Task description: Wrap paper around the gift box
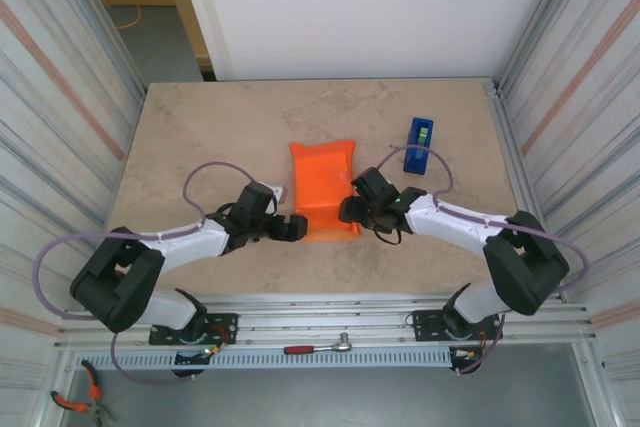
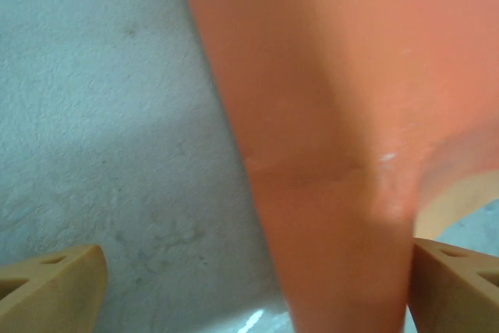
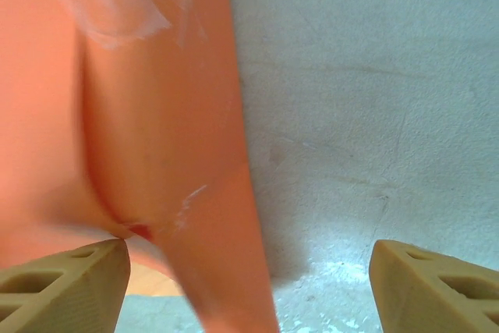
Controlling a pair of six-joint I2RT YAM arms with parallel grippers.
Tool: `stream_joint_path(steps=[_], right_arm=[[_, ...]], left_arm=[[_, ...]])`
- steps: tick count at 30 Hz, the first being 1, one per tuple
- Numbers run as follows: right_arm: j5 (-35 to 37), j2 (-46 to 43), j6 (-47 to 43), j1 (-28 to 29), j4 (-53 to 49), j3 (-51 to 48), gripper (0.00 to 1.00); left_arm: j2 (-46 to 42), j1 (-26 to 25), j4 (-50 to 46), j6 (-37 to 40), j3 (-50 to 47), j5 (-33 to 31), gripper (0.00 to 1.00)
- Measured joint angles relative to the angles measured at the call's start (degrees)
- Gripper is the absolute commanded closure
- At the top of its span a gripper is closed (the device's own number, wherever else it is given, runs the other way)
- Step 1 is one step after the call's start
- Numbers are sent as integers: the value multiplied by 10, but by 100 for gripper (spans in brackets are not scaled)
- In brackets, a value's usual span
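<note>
The orange paper (image 1: 323, 190) lies folded into a bulging parcel at the middle of the table. The gift box is hidden under it. My left gripper (image 1: 297, 228) is at the parcel's near left corner, jaws open. In the left wrist view the paper (image 2: 335, 154) rises between the tan fingers (image 2: 51, 290), close against the right one. My right gripper (image 1: 347, 210) is at the near right edge, also open. The right wrist view has a paper (image 3: 156, 115) fold by the left fingertip (image 3: 66, 286), and bare table towards the other.
A blue tape dispenser (image 1: 419, 144) with a green roll stands at the back right of the parcel. A small white scrap (image 1: 277, 190) lies by the left wrist. Corrugated walls close both sides. A wrench (image 1: 318, 348) lies on the rail below the table.
</note>
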Motion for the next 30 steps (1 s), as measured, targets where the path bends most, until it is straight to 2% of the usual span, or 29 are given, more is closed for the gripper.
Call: stream_joint_path(steps=[3,7,11,16,25,30], right_arm=[[1,-54,10,3,4,-9,32],[-5,-82,24,14,22,-13,54],[-13,-67,35,38,48,-13,80],[-10,2,43,66,89,-9,99],[37,122,52,75,167,0,100],[47,140,55,73,186,0,100]], left_arm=[[9,-1,7,0,-1,-19,4],[15,-5,12,0,0,-32,4],[21,-9,11,0,3,-42,5],[28,-16,6,0,10,-56,5],[17,-20,1,0,11,-60,1],[-45,-19,2,-2,6,-76,1]])
